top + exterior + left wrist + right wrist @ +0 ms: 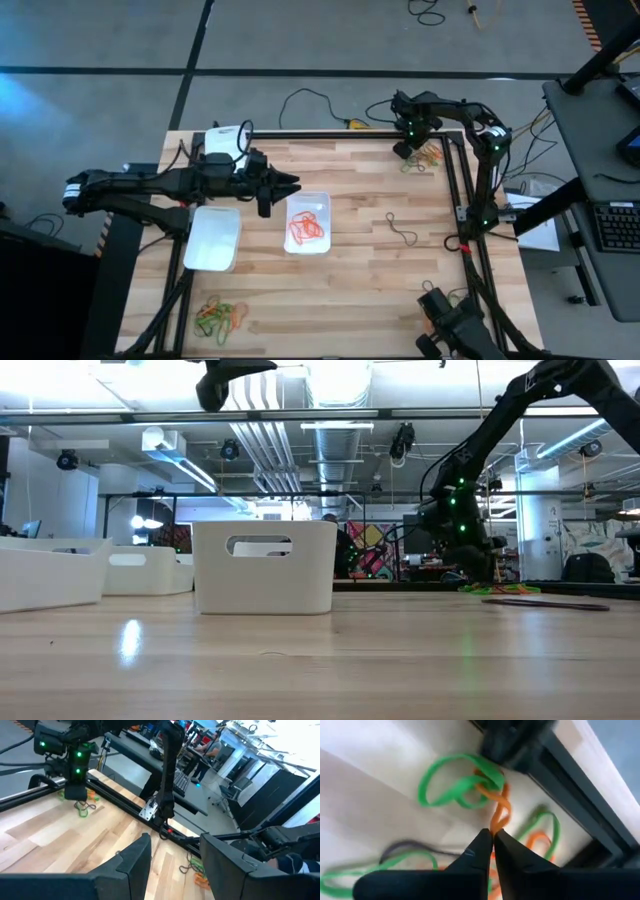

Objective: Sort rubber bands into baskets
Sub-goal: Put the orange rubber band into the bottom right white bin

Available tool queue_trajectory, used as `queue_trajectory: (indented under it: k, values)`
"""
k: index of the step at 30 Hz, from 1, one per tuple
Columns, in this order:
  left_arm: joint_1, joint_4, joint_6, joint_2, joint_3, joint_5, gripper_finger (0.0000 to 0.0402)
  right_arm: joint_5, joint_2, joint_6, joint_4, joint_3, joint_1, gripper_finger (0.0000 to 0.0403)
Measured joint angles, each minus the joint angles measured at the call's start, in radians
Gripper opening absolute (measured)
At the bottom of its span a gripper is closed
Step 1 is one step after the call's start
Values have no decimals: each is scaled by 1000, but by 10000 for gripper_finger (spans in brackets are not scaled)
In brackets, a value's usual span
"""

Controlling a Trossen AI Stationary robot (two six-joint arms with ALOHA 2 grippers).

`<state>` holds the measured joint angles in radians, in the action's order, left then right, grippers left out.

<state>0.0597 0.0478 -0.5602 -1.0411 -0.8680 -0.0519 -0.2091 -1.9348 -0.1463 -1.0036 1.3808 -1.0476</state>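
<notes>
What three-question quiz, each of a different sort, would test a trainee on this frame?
1. True or false: the right gripper is shut on an orange band.
2. Multiple choice: the middle tray holds A) green bands, B) orange bands, C) nothing.
3. Fill in: the left gripper hovers open above the table, between the middle tray and the ___ tray.

Key
1. True; the band is tangled with a green band.
2. B
3. far; the near tray lies on the arm's other side.
</notes>
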Motion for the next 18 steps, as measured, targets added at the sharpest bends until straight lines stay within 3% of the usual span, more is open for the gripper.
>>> queue_trajectory:
  k: [7,12,18]
  values:
    - [0,-46,20,50,0,44,154,5,109,73,-80,0,75,9]
    - [1,-57,92,80,0,44,154,18,223,134,-152,0,194,9]
    - [1,-56,159,89,0,43,154,203,343,245,-203,0,366,9]
